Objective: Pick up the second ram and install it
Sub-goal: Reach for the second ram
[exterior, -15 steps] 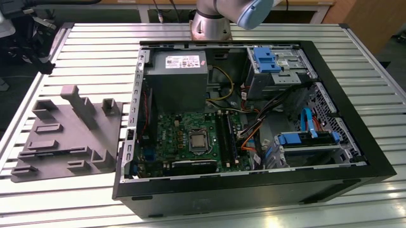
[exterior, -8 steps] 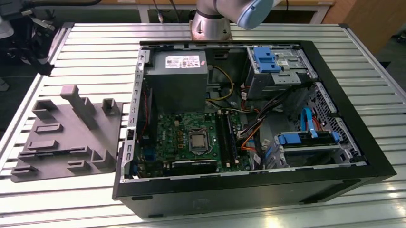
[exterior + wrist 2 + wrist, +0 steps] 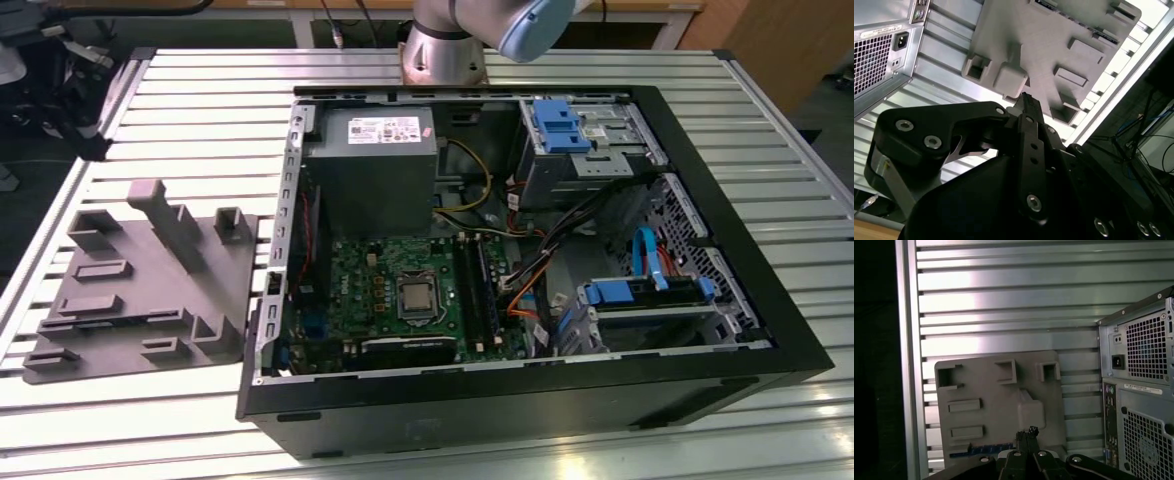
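My gripper (image 3: 1026, 431) shows in both wrist views as two black fingers pressed together, shut with nothing between them (image 3: 1027, 100). It hangs well above the grey moulded tray (image 3: 999, 400) that lies on the slatted table beside the computer case. In the first wrist view a thin dark bluish strip (image 3: 984, 449), apparently the second ram, lies along a slot at the tray's edge, just beyond the fingertips and partly hidden by the gripper body. In the exterior view the open case holds the green motherboard (image 3: 387, 290) with its long black ram slots (image 3: 478, 290).
The grey tray (image 3: 134, 290) sits at the exterior view's left of the case (image 3: 534, 400). Inside the case are a power supply (image 3: 367, 160), orange and black cables (image 3: 534, 270) and blue drive brackets (image 3: 627, 292). The arm's base (image 3: 441, 50) stands behind the case.
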### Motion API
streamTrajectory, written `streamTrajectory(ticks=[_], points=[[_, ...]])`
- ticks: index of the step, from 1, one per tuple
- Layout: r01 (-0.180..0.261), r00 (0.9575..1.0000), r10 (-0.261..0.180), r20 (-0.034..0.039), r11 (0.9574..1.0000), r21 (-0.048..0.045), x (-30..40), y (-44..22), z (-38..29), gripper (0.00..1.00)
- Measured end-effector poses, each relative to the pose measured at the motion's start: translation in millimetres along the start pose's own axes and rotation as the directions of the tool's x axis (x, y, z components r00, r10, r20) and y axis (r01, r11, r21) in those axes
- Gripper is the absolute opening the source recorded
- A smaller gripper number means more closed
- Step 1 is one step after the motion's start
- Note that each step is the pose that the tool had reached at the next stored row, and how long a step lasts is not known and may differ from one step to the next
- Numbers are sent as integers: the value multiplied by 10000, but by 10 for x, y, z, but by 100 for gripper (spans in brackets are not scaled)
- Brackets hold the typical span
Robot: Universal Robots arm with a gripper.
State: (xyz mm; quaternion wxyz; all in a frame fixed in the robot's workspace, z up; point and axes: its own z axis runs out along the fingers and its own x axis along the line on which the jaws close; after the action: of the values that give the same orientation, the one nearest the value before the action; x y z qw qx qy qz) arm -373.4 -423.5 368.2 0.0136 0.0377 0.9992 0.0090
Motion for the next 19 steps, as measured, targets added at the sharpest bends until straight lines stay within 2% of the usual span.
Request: streamTrajectory(ticks=[19], points=[[1,10000,-1,1,10000,17,26,-51,45,11]])
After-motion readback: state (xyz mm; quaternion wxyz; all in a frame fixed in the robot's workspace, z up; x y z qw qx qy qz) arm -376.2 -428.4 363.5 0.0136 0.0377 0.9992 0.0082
